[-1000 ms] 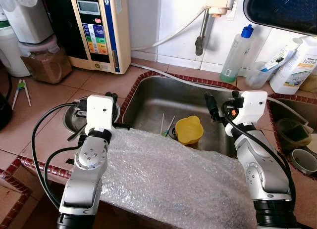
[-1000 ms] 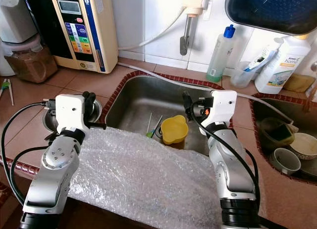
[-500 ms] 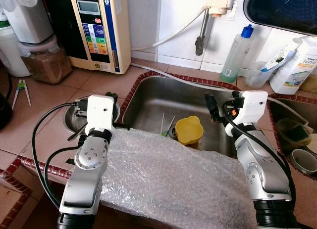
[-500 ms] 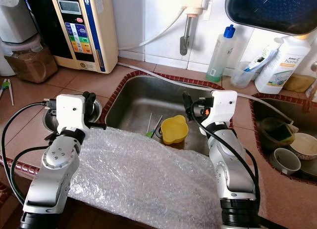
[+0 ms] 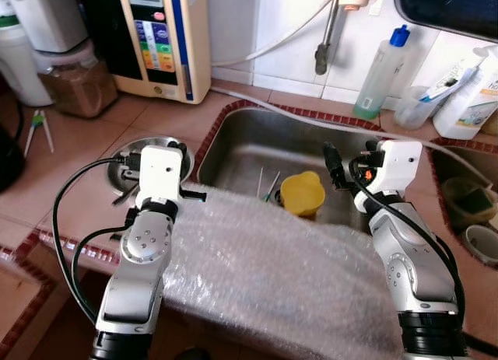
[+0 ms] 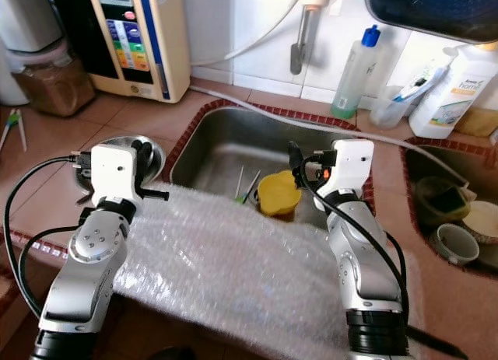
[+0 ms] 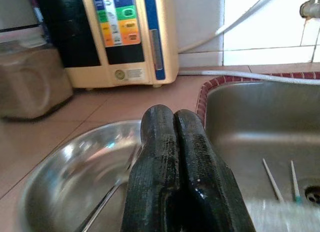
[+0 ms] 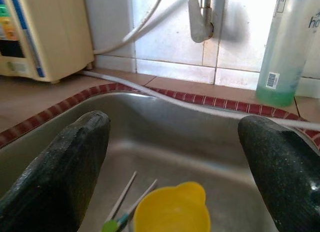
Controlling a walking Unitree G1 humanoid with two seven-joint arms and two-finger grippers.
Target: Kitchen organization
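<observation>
While bubble wrap (image 5: 264, 259) draped the sink's (image 5: 249, 146) near rim, left of the sink sat a steel bowl (image 7: 75, 177) and, behind it, a water purifier (image 5: 159, 33). Left gripper (image 7: 172, 142) hovered over the bowl, fingers pressed together. Inside the sink lay a yellow cup (image 8: 172, 214) beside chopsticks (image 5: 266, 185). Right gripper (image 8: 175, 167) hung above the cup, fingers spread wide, its wrist view showing a green bottle (image 8: 285, 46) behind.

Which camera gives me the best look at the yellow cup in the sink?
The left eye view: the yellow cup shows whole in the sink. The right eye view matches it. The right wrist view crops its base, between the open right claw.
</observation>
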